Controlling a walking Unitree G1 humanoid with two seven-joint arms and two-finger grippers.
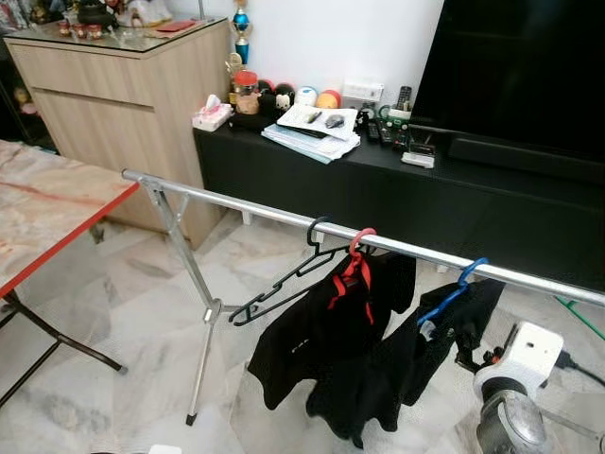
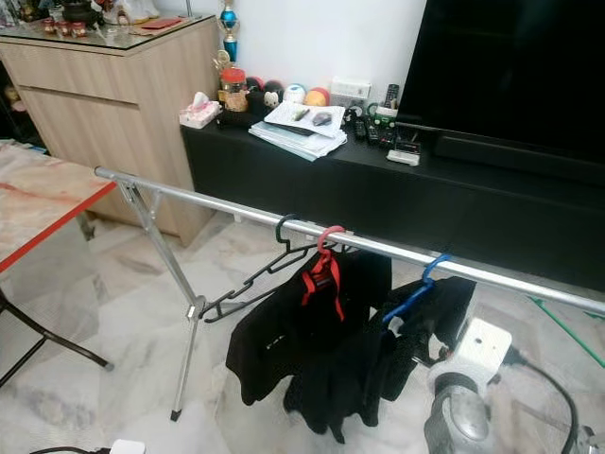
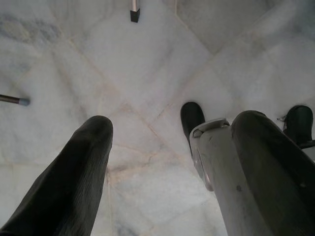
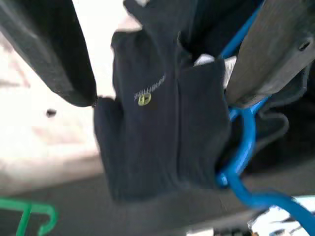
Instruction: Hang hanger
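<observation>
Blue plastic hanger [image 1: 452,295] with black garment [image 4: 162,123] hooked on silver rail [image 1: 246,210]; right gripper [image 4: 162,59] nearer, fingers spread, just below; left gripper [image 3: 162,162] spread, floorward.

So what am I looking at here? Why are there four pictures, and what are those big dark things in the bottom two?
These come from a walking robot with two arms. The top two pictures are its eyes, looking down at a silver clothes rail. On the rail hang a bare black hanger, a red hanger with a black garment, and a blue hanger with another black garment. Behind stands a black TV cabinet with papers and small things on top.

The bottom two pictures come from cameras on the robot's wrists. The dark shapes are its fingers. The left gripper hangs open over the marble floor, holding nothing. The right gripper is open too, right up by the blue hanger and its garment.
</observation>
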